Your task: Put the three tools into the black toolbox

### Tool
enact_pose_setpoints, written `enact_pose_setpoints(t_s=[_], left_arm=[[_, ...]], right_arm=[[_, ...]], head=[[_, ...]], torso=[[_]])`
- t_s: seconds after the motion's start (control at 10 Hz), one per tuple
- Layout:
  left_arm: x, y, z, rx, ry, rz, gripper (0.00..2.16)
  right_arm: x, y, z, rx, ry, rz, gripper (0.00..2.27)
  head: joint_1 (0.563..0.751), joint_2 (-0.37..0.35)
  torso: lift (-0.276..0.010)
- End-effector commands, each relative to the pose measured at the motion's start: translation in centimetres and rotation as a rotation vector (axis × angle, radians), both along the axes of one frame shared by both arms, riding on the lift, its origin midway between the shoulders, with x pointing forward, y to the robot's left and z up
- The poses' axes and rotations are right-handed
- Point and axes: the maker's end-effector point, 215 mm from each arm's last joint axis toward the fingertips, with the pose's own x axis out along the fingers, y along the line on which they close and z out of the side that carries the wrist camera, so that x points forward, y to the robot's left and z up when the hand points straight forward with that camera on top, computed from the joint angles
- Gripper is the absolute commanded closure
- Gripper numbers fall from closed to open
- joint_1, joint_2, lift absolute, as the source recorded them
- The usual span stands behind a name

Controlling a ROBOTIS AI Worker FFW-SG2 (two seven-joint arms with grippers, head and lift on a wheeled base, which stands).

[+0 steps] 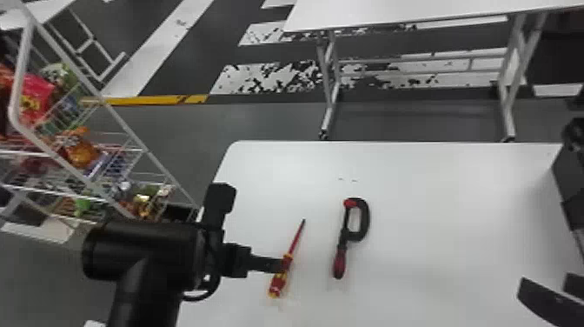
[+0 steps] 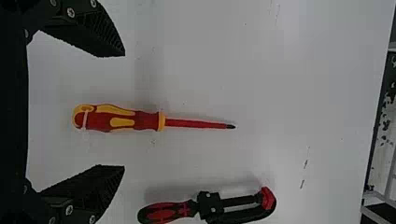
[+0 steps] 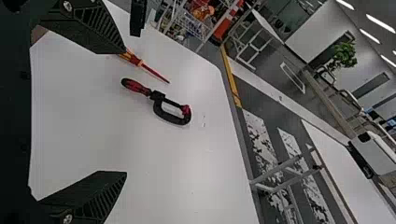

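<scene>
White table (image 1: 443, 195), two tools lying on it, near each other. Screwdriver (image 1: 277, 285): red and yellow, left of the clamp, dark tip pointing away from the robot. Clamp (image 1: 364, 224): black and red, its handle toward the robot, frame farther out. Left hand (image 1: 274, 264): open, nothing gripped, over the screwdriver; in the left wrist view the fingers are spread wide, one to each side of the handle line. Right hand (image 1: 544, 279): open, empty, well right of the clamp. Wire rack (image 1: 126, 126) with colourful packs at far left.
</scene>
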Motion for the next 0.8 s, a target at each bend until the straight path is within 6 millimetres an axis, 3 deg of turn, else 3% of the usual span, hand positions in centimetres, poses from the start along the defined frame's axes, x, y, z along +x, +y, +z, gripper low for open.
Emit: enact_pose_setpoints(t_s=[0.0,0.7], left_arm=[[0.1,-0.7,-1.2,-0.005,0.036,-0.015,0.15],[3.2,-3.3,-3.1,0.043,0.089,-0.096,0.15]], right_arm=[[0.1,-0.4,0.0,-0.002,-0.002,-0.008,0.08],[1.3,-2.0,0.1,0.077,-0.016,-0.053,0.08]], head=[[0.695,0.294],[0.695,0.211]], torso=[[-0.051],[-0.051]])
